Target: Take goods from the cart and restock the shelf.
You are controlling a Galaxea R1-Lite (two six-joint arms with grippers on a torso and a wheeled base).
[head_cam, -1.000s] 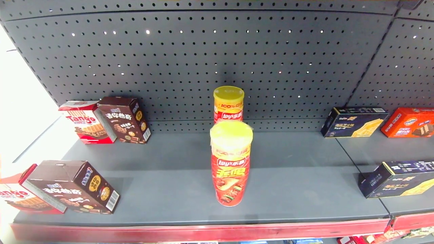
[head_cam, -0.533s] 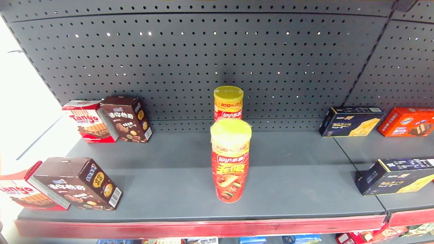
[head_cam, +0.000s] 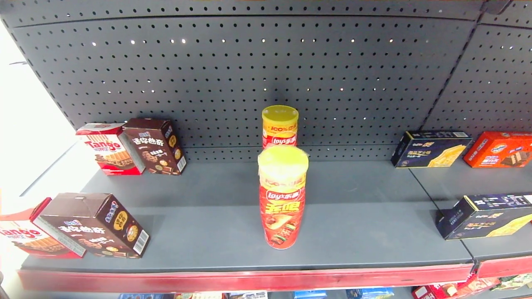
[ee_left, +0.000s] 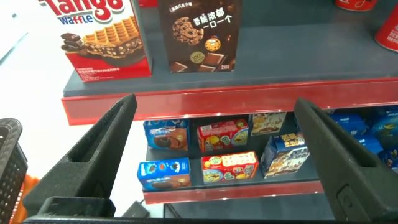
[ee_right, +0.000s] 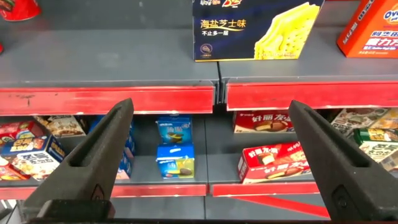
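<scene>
The left claw [ee_left: 214, 102] and right claw [ee_right: 211, 104] are spread wide, empty. At centre frame of the head view, the front chip can [head_cam: 283, 197] stands on the shelf [head_cam: 365, 232], with the rear chip can [head_cam: 279, 126] behind it.

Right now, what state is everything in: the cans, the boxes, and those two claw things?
front chip can: upright, lid on
back chip can: upright, lid on
front brown cookie box: standing, closed
front dark blue cracker box: closed, resting on its long edge
left gripper: jaws open, holding nothing
right gripper: jaws open, holding nothing
</scene>
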